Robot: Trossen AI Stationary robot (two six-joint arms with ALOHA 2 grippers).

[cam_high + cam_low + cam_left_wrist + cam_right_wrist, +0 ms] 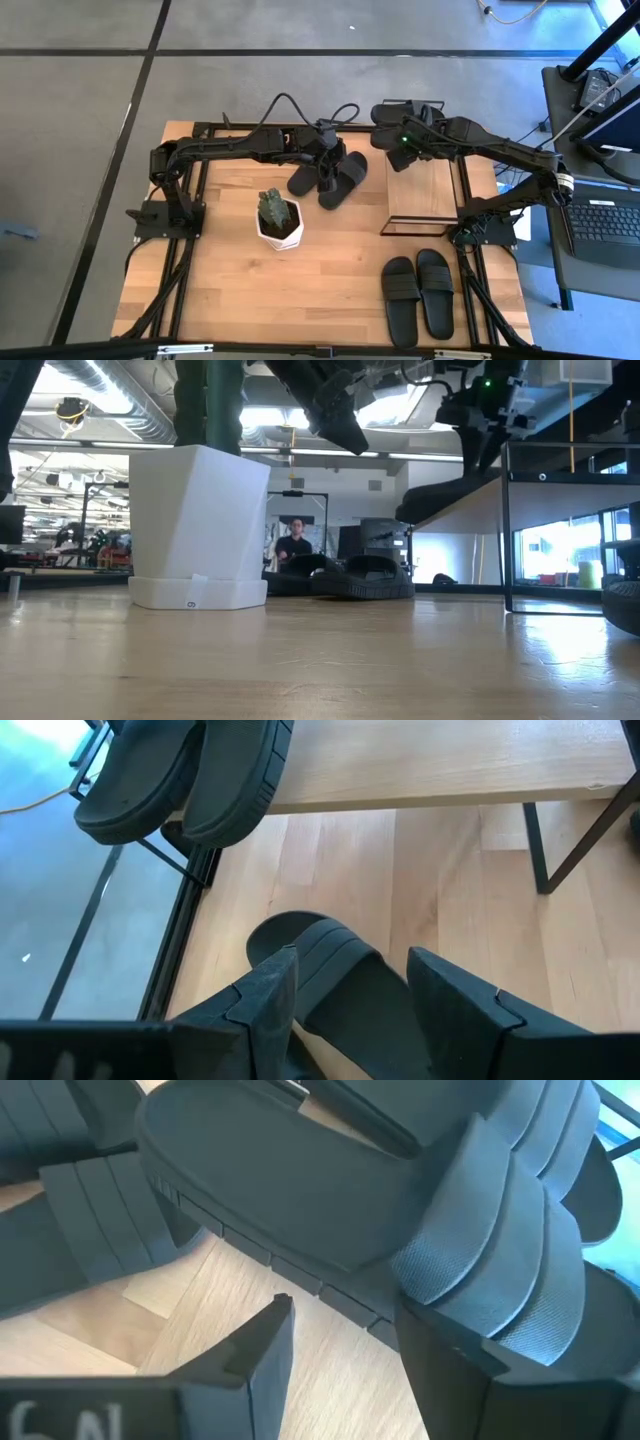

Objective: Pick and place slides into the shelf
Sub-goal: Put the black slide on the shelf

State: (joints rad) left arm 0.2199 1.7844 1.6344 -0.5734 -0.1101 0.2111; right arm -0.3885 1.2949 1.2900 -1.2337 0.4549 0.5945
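Hovering with fingers apart, the left gripper [345,1005] sits above a slide [340,985] near the desk's [330,280] far edge. The right gripper [340,1345], fingers also apart, is at the pair of slides [410,113] on the far end of the shelf [423,190]. Another pair [419,295] lies by the near right corner, with bare desk around it.

Non-task items, for your log: white faceted planter [279,226] w/ green cactus [272,205] stands approx. mid-desk, toward the left half; desk [330,280] is light wood on a black frame. Off the desk's right edge you have a laptop [608,225] on a side stand. Low view: person [295,547] seated in background, beyond the far edge.
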